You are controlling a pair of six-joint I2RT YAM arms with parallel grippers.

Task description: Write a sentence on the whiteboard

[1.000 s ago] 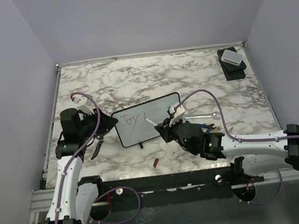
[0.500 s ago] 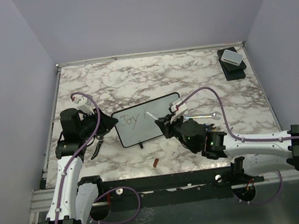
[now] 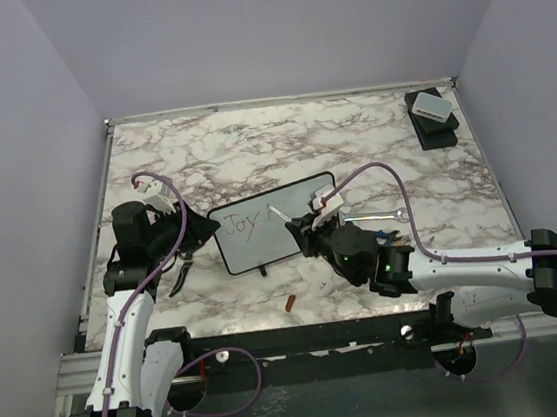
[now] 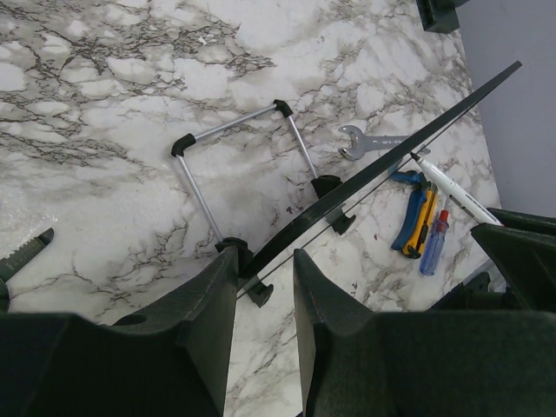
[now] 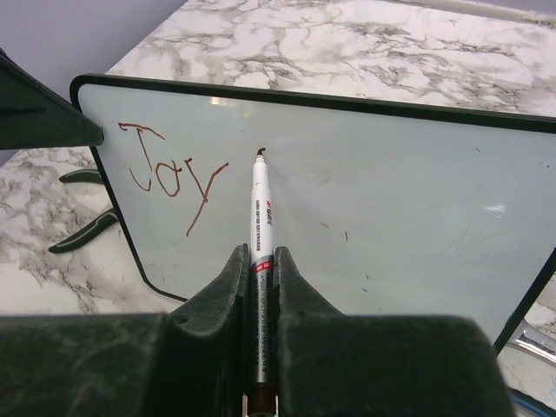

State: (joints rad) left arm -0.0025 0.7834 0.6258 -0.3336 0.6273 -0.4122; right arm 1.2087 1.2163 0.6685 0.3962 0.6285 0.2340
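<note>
the whiteboard point(image 3: 275, 221) stands tilted on the table point(image 3: 351, 140), with only "joy" and the start of the next letter of the sentence point(image 5: 169, 174) written at its upper left. the right gripper point(image 5: 259, 254) is clamped on the marker point(image 5: 259, 217), whose tip touches the board just right of the "y". the left gripper point(image 4: 261, 269) sits narrow astride the board's edge; whether its pads press the frame cannot be told. risk: excess tip pressure may tip or skid a loosely held board, distorting the stroke.
</note>
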